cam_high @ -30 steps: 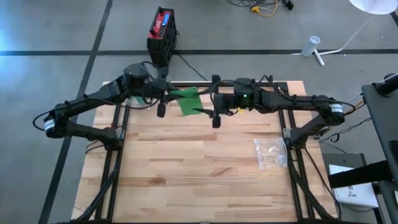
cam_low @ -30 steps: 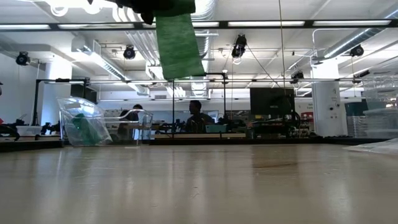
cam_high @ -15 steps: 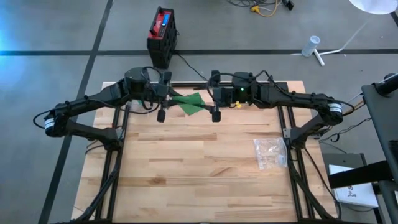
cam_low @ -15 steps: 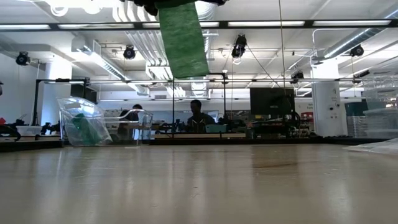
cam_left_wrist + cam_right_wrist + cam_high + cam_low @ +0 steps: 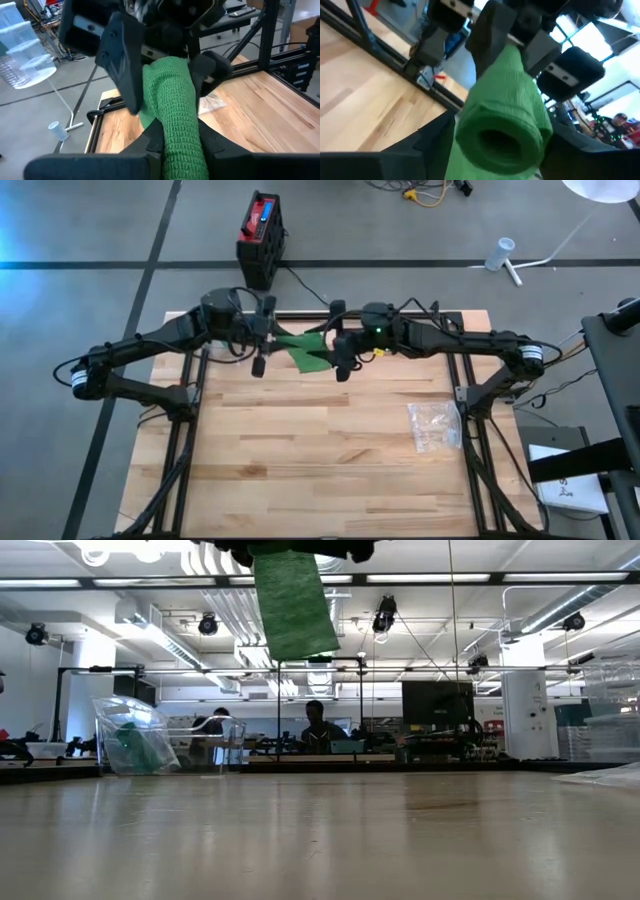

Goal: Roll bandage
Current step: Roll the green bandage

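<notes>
A green bandage (image 5: 305, 350) is held in the air over the table's far edge, between my two grippers, which face each other. My left gripper (image 5: 277, 340) is shut on its flat strip (image 5: 172, 100). My right gripper (image 5: 329, 346) is partly open around the rolled part (image 5: 500, 127), whose hollow core faces the right wrist camera. In the low view a loose tail (image 5: 295, 605) hangs down from the top of the picture, high above the tabletop. My left gripper pinches the flat strip (image 5: 177, 142) between its two fingers, coming at it about level from the table's left. The strip runs on from the fingers to the roll, clear of the table. My right gripper has the roll's round wall (image 5: 470, 117) between its two fingers, one on each side. It comes at the roll about level from the table's right. The roll is lifted clear, with the strip (image 5: 512, 65) leading off it to my left gripper.
A crumpled clear plastic bag (image 5: 434, 426) lies on the wooden table (image 5: 320, 460) at the right. A clear container (image 5: 135, 735) stands beyond the table in the low view. People sit in the room behind. The near half of the table lies bare below the arms.
My right gripper has shifted a little toward my left gripper and rolled about its own axis, turning the roll with it. The hanging tail has shifted only slightly. Both holds have stayed.
</notes>
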You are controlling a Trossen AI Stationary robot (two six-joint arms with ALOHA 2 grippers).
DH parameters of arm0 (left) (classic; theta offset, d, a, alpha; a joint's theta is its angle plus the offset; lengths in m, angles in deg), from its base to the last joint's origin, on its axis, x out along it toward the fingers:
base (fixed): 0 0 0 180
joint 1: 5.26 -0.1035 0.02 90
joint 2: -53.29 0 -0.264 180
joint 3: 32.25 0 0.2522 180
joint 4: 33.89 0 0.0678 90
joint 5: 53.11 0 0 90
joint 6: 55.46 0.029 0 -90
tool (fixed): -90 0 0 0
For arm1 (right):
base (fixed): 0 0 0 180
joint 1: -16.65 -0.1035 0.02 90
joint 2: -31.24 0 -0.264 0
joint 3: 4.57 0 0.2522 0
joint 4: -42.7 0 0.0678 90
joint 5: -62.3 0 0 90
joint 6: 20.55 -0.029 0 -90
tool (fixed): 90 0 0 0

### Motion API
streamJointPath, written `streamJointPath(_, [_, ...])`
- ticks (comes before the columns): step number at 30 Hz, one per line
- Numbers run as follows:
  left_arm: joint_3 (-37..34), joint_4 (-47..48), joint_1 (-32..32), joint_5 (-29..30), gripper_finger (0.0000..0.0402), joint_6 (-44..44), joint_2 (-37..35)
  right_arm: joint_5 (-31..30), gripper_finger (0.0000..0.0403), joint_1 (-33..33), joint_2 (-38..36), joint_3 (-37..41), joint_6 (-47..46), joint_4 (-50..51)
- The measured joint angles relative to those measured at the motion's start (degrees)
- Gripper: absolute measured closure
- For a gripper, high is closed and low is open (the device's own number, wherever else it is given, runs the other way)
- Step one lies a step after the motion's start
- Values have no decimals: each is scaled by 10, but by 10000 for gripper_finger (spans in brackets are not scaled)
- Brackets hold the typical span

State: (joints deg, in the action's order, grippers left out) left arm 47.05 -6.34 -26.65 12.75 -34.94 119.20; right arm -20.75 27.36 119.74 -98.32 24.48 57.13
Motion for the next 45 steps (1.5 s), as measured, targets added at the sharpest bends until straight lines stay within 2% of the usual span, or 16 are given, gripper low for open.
streamJointPath(5, [0,9,0,2,363,0,-1,-39,222,-3,-6,-3,13,8])
streamJointPath(12, [0,12,0,10,363,-3,-2,-37,357,-4,-24,-3,16,36])
streamJointPath(14, [0,12,0,10,363,-3,-1,-37,379,-4,-29,-6,16,50])
streamJointPath(18, [0,12,1,11,363,-5,0,-38,368,-4,-35,-13,16,76])
streamJointPath(25, [-1,48,-1,22,362,-5,-4,-93,231,-9,-65,-27,30,105])
streamJointPath(27, [-2,48,0,38,362,-5,-4,-75,202,-13,-64,-26,21,88])
streamJointPath(30, [-2,40,-1,54,362,-5,-5,-36,182,-17,-55,-22,-16,62])
streamJointPath(33, [-2,32,0,58,362,-5,-3,-36,186,-15,-39,-25,-34,38])
streamJointPath(37, [-2,30,0,62,362,-5,-2,-43,217,-16,-2,-23,-33,30])
streamJointPath(40, [-2,27,0,64,362,-5,-2,-80,252,-16,10,-30,-28,20])
streamJointPath(45, [-1,33,0,67,362,-7,-2,-97,333,-16,9,-31,-4,38])
